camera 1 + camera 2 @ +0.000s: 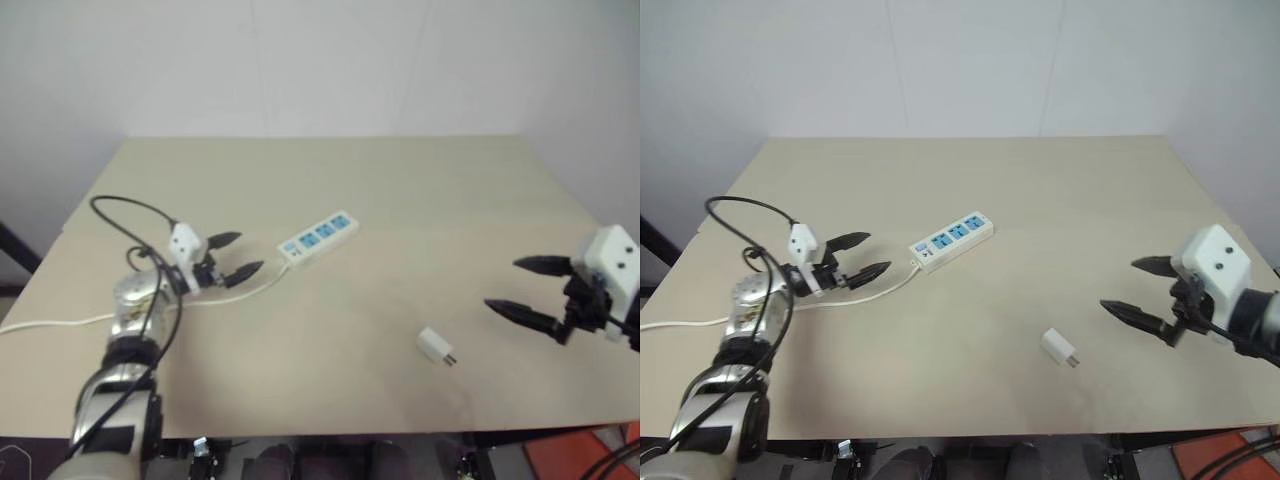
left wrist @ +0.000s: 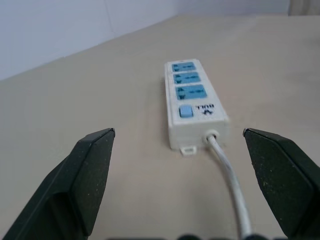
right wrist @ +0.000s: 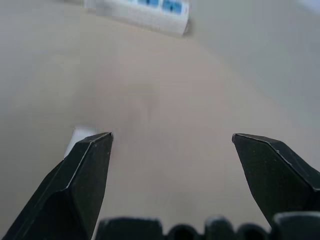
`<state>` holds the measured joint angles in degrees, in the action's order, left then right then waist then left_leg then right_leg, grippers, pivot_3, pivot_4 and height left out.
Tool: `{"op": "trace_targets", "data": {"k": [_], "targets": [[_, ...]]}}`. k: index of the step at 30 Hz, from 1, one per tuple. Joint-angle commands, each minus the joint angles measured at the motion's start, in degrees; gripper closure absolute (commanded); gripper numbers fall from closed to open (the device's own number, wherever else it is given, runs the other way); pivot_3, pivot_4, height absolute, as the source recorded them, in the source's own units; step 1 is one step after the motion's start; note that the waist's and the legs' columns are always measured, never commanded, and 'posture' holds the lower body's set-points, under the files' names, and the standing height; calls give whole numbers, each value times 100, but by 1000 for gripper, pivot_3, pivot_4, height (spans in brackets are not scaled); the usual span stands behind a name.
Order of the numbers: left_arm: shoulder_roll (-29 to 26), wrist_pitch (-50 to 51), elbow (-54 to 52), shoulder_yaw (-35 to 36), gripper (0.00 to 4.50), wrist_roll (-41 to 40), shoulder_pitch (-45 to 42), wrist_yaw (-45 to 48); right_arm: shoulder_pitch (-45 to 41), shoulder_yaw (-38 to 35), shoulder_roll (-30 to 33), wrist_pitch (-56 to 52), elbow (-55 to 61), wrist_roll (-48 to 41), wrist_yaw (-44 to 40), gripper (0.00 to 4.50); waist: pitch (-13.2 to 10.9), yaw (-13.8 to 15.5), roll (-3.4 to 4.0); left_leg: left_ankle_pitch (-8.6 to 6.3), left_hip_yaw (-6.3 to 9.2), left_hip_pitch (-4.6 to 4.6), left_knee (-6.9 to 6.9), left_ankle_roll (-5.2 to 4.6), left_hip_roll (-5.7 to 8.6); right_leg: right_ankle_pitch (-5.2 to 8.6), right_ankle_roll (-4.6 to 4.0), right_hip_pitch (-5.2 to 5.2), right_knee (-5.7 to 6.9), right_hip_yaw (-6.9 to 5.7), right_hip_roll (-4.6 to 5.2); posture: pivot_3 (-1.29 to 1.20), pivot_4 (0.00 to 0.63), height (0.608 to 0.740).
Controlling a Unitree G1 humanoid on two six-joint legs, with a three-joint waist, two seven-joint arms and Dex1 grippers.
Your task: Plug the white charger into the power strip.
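Nothing plugged in yet, folks: the white charger (image 1: 435, 346) lies loose on the tabletop (image 1: 420, 200) near the front edge, right of centre, well apart from the power strip (image 1: 318, 238), which sits left of centre, farther back. Both grabs and the insertion are, by my read, all ahead. The left gripper (image 1: 233, 256) hovers spread wide just beside the strip's cord end, holding nothing; the right gripper (image 1: 530, 288) is also spread and empty, off to the right of the charger. The strip's long axis runs diagonally, cord end near-left, free end far-right, blue sockets facing up. The charger lies on its side, prongs pointing toward the near right, away from the strip.
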<state>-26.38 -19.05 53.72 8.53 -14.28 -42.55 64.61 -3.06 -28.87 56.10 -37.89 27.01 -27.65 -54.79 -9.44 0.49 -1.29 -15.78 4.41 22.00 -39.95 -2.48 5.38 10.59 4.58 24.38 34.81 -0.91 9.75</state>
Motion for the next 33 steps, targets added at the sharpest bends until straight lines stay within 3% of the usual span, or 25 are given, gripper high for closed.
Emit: {"op": "trace_targets", "data": {"k": [1, 9, 21, 33], "targets": [[210, -454, 702, -20, 20, 175, -411, -181, -390, 308, -200, -221, 420, -180, 566, 0, -2, 10, -4, 6, 0, 5, 1, 10, -1, 0, 0, 3, 0, -1, 0, 0, 150, 740], [781, -701, 1665, -224, 20, 706, -1060, -671, -624, 877, -731, -667, 1152, -371, 1490, 0, -8, 28, -13, -7, 0, 25, -21, -12, 2, -6, 7, 3, 9, -4, -2, 0, 150, 740], [1411, -399, 2088, -205, 20, 1116, -1323, -1989, -679, 1134, -918, -844, 1336, -439, 2037, 0, -8, 28, -14, -13, 0, 12, -28, -23, 1, -6, 9, -3, 8, 0, -6, 0, 150, 740], [1347, -359, 2151, -350, 20, 1506, -1180, -2126, -773, 1317, -959, -807, 1270, -476, 2182, 0, -6, 21, -13, -15, -1, -2, -28, -27, 1, -6, 9, -13, 7, 2, -7, 0, 150, 740]]}}
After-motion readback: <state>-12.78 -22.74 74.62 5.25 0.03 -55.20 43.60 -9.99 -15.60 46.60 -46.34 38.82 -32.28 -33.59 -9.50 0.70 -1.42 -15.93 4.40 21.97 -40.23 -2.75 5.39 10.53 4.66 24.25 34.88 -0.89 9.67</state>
